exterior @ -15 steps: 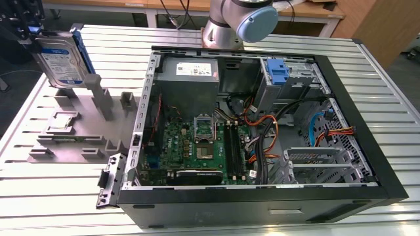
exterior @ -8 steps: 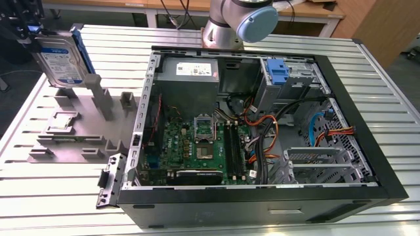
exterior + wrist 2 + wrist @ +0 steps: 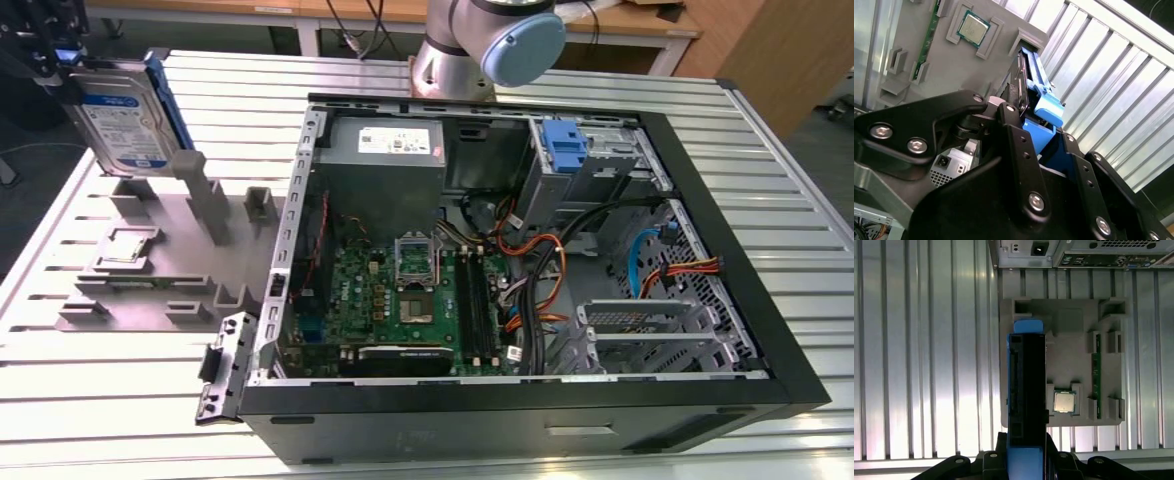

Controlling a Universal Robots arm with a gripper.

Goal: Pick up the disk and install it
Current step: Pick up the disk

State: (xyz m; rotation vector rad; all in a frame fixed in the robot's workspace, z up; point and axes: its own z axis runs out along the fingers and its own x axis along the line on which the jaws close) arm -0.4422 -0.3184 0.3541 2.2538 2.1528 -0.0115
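Silver disk [image 3: 123, 120] in pincer [image 3: 74, 62] (partly cropped)

A ribbed aluminium tabletop [image 3: 120, 400] catches bright glare along its slats. Behind it stands a wooden desk [image 3: 627, 25], a wooden cabinet [image 3: 781, 60] beside it, grey floor [image 3: 825, 160] below.

- A ribbed metal table [image 3: 120, 400] is seen.
- An open computer case [image 3: 534, 425] is laid on it.
- A grey fixture plate [image 3: 160, 300] is set just beside the case, at the exterior view's left.
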